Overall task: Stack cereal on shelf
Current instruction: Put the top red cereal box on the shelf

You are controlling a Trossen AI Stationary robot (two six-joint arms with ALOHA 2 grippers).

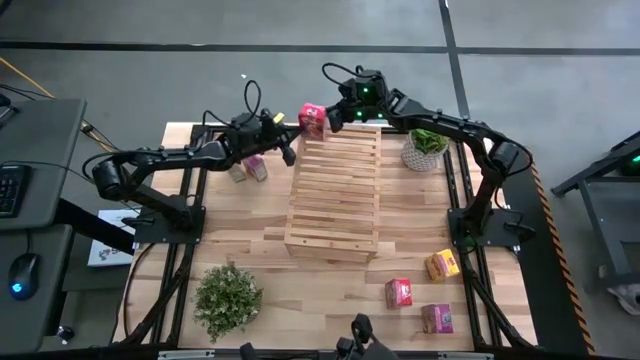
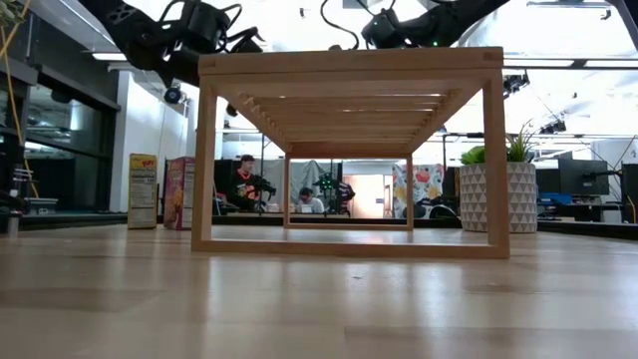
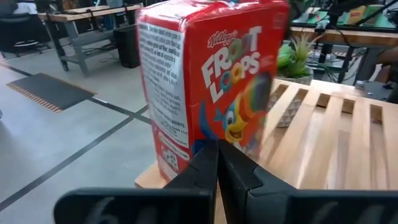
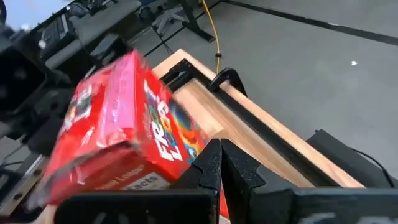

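A red Froot Loops cereal box (image 1: 312, 120) stands upright on the far-left corner of the slatted light-wood shelf (image 1: 333, 200), its bottom end on the top slats. My left gripper (image 1: 291, 152) is shut just left of that corner, with the box (image 3: 211, 81) filling its wrist view. My right gripper (image 1: 336, 117) is shut right beside the box (image 4: 118, 130) on the box's right. In the low view, both grippers sit above the shelf (image 2: 349, 150) and the red box is hidden. My left gripper's shut fingertips (image 3: 217, 149) overlap the red box's lower front (image 3: 236, 140); whether they touch it, I cannot tell. My right gripper's shut fingertips (image 4: 219, 149) come level from the table's right at the box's printed face (image 4: 177, 146); whether they touch it, I cannot tell.
A yellow box (image 1: 238, 172) and a pink box (image 1: 256, 167) stand on the table left of the shelf. Red (image 1: 398, 292), yellow (image 1: 441, 265) and pink (image 1: 436, 318) boxes sit near right. A potted plant (image 1: 425, 148) stands far right, and a leafy plant (image 1: 228, 297) near left.
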